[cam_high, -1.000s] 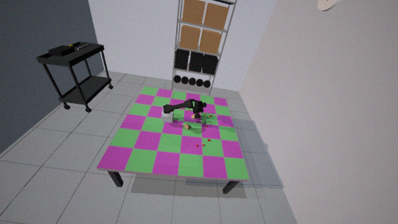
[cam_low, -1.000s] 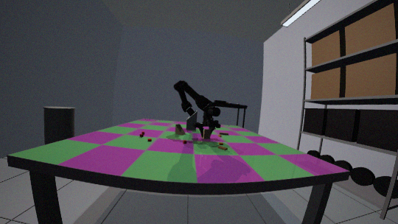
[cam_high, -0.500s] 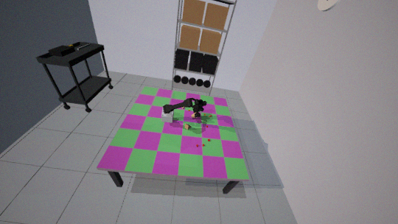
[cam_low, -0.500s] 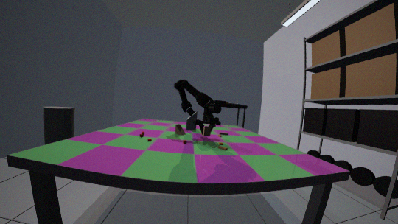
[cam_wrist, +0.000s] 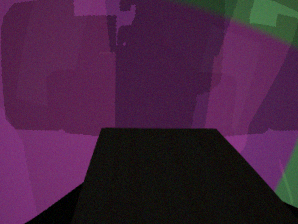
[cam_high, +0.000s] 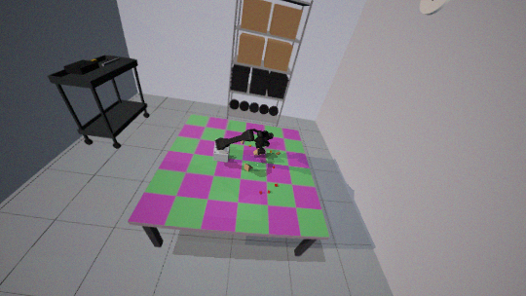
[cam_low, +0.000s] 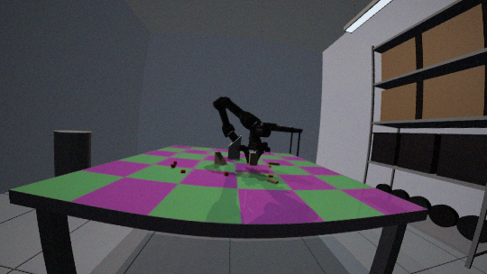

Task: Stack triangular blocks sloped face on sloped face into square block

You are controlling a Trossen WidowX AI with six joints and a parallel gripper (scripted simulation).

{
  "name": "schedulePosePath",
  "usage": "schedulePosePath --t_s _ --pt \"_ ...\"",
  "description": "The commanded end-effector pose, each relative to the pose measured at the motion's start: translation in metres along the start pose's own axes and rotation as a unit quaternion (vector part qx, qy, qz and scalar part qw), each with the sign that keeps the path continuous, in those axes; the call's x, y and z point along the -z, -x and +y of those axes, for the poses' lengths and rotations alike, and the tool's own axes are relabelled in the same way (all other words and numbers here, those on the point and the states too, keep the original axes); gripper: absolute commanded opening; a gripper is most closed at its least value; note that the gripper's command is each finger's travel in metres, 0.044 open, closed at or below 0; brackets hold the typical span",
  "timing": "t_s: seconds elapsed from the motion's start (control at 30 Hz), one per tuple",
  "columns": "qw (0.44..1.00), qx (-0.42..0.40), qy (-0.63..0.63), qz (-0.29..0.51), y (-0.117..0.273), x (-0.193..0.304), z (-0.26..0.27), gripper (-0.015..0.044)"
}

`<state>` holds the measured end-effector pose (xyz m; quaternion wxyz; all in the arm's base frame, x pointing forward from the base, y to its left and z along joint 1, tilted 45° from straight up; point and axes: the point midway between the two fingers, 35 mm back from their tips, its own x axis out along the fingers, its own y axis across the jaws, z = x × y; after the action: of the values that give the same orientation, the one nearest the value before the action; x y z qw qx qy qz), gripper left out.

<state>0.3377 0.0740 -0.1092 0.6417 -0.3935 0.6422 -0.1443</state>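
My gripper [cam_high: 258,151] [cam_low: 253,154] is down at the checkered table [cam_high: 195,214] [cam_low: 135,194] and shut on one tan triangular block [cam_high: 255,152] [cam_low: 254,158], which is held a little above the table. In the wrist view this block [cam_wrist: 166,189] fills the lower middle as a dark shape, and the fingers are hidden. The other triangular block [cam_high: 247,166] [cam_low: 219,158] lies apart on the table, a short way from the gripper toward the front in the top view.
Small red and orange bits [cam_high: 276,185] [cam_low: 272,180] lie scattered on the table near the blocks. The arm's white base [cam_high: 221,155] stands on the table behind. A black cart [cam_high: 97,92], a shelf rack [cam_high: 265,54] and a dark bin [cam_low: 72,150] stand off the table.
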Motion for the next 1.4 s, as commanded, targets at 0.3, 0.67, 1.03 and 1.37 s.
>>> schedulePosePath --t_s 0.3,0.67,1.03,1.37 --pt "0.989 -0.001 -0.149 0.0 -0.0002 -0.0001 0.0005 0.0" --pt "0.95 -0.001 -0.313 0.0 -0.0003 -0.0002 0.0006 0.0" --pt "0.899 -0.002 -0.438 0.0 -0.0003 -0.0003 0.0006 0.0" --pt "0.849 -0.002 -0.528 0.001 -0.0003 -0.0004 0.0006 0.0"
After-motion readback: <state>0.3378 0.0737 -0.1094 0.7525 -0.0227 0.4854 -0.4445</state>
